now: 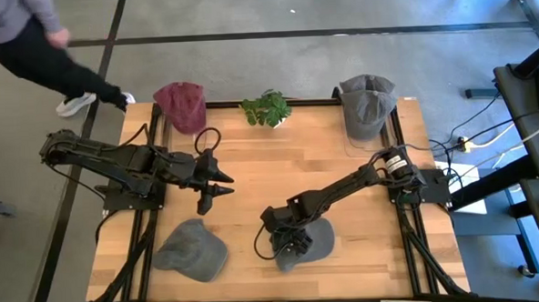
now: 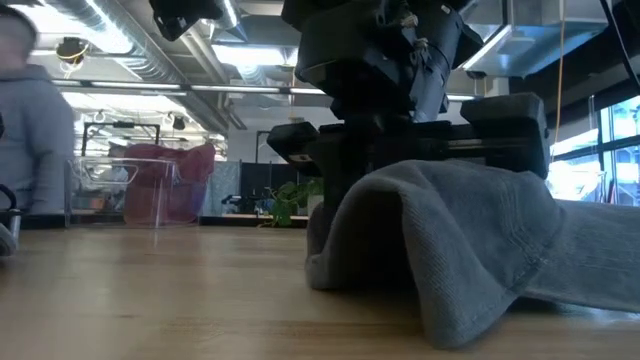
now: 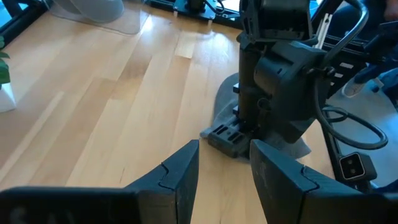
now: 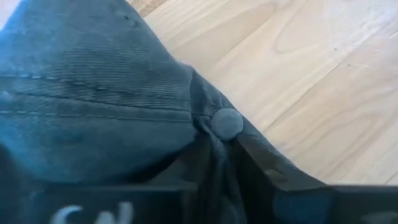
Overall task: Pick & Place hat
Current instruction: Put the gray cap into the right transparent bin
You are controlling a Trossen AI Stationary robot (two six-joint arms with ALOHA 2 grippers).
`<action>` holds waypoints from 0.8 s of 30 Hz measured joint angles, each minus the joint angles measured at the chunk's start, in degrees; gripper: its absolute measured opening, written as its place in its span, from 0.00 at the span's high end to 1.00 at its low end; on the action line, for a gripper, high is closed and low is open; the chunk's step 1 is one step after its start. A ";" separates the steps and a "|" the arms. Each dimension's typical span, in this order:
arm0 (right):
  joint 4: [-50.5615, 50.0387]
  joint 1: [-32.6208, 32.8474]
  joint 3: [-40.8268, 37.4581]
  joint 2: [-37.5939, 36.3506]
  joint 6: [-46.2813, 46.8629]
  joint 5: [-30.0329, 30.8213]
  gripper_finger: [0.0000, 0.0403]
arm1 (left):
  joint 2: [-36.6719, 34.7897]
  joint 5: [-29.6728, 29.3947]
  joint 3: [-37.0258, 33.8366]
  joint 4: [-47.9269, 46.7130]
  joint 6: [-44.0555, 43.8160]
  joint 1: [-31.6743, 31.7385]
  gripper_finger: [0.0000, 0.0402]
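Observation:
A grey hat (image 1: 317, 242) lies on the wooden table (image 1: 279, 160) near its front edge, right of the middle; the low view shows it close up (image 2: 470, 240). My right gripper (image 1: 292, 241) reaches down onto its crown and is shut on the cloth. The crown covers the left and lower part of the right wrist view (image 4: 93, 93). My left gripper (image 1: 212, 185) hangs open above the table's left half and holds nothing. Its two fingers stand apart in the left wrist view (image 3: 224, 180), pointing toward the right arm. My right gripper pinches a bunched fold of the hat's crown right beside the top button (image 4: 227, 122). It comes from above, slanting down. The cloth is drawn up into a ridge (image 2: 400, 195) under the gripper, while the hat's lower edge (image 2: 470, 320) rests on the table.
A second grey hat (image 1: 192, 252) lies at the front left. At the far edge a red hat (image 1: 181, 105) and a grey hat (image 1: 368, 106) sit on clear stands, with a small plant (image 1: 268, 108) between them. A person (image 1: 28, 43) walks past the far left corner.

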 joint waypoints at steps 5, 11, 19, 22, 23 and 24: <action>-0.50 0.00 -0.12 -0.40 1.61 0.31 0.96 | 0.00 -0.16 0.00 -0.10 0.00 0.00 0.65; -2.42 -0.30 -0.64 -3.70 9.20 1.72 0.98 | 0.00 -0.18 0.00 -0.08 0.00 0.00 0.65; -7.58 -1.14 -0.70 -14.15 20.75 7.68 0.98 | 0.00 -0.23 0.00 -0.10 0.93 0.00 0.65; -8.96 -1.11 -0.69 -19.40 24.55 12.28 0.98 | 0.02 -1.47 0.00 -0.12 0.96 0.00 0.65; -9.53 -1.09 -0.61 -21.23 26.17 14.22 0.99 | 0.02 -2.51 -0.01 -0.19 1.00 0.00 0.65; -9.92 -1.09 -0.55 -23.14 27.84 16.26 0.99 | 0.02 -3.90 -0.02 -0.14 1.12 0.00 0.65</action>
